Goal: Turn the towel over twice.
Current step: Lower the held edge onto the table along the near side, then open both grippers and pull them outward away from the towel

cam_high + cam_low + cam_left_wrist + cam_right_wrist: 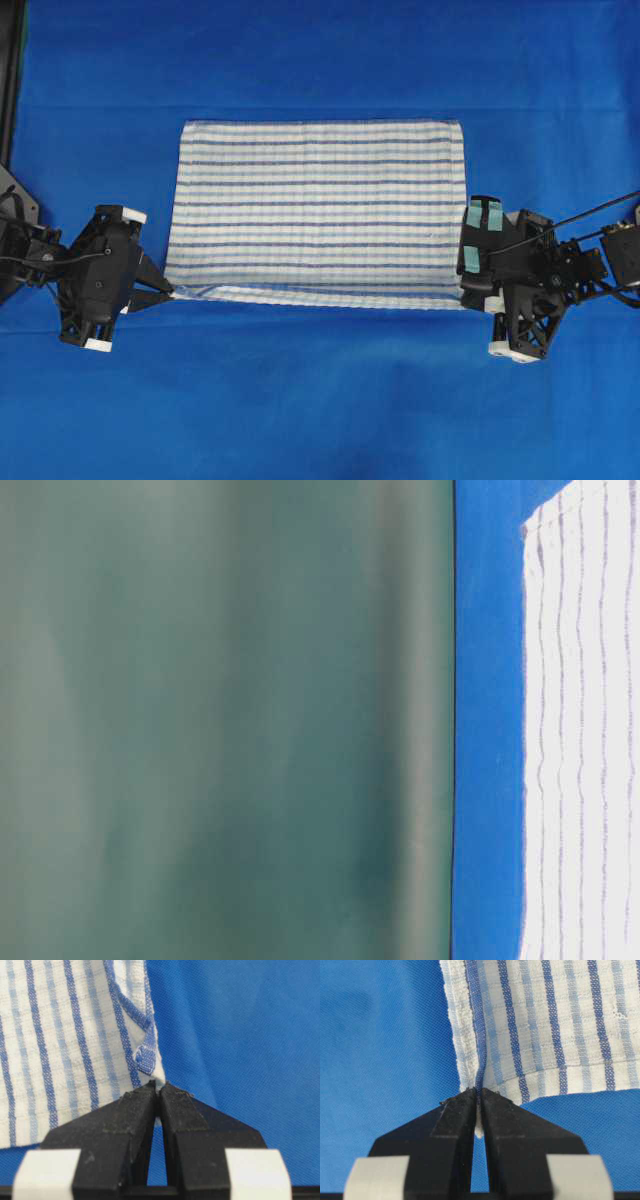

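The towel [318,210], white with thin dark-blue and light-blue stripes, lies spread on the blue tablecloth [320,400] in the overhead view. Its near edge is slightly raised and folded into a narrow lip. My left gripper [170,294] is shut on the towel's near left corner; the left wrist view has that corner [150,1060] pinched between the black fingertips [137,1097]. My right gripper [463,296] is shut on the near right corner, and the right wrist view has the towel [540,1025] with a bit of white cloth caught between the fingers. The table-level view shows the towel [585,730] from the side.
The blue tablecloth covers the whole table around the towel, with broad bare cloth in front [320,400] and behind [320,60]. A dark post [10,80] stands at the far left edge. A plain green wall [220,720] rises behind the table.
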Robot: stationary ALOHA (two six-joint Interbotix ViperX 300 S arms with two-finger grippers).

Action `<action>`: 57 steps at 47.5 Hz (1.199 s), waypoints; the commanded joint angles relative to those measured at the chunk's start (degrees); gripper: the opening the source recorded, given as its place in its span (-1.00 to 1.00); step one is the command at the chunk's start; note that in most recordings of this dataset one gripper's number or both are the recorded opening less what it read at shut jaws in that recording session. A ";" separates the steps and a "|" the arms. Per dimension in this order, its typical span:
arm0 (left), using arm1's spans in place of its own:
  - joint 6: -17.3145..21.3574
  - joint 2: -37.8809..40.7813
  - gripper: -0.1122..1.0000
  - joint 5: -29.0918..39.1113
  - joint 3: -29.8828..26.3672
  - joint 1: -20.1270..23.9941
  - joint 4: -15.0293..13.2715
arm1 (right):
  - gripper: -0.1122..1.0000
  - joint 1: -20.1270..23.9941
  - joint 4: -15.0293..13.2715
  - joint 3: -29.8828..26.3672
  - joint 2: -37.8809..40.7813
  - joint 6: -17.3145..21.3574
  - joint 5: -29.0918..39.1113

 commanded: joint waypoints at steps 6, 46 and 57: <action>0.00 -0.26 -0.49 -0.26 -1.32 -0.35 -0.18 | -0.52 -0.09 -0.18 -1.23 -0.44 0.00 -0.35; 0.79 -26.28 0.49 5.80 -4.13 2.90 0.09 | 0.32 -5.89 -17.05 -2.81 -18.54 -0.53 -4.83; 3.69 -35.77 0.48 5.80 -3.43 7.56 0.18 | 0.32 -11.60 -21.71 -0.53 -25.05 -0.62 -11.25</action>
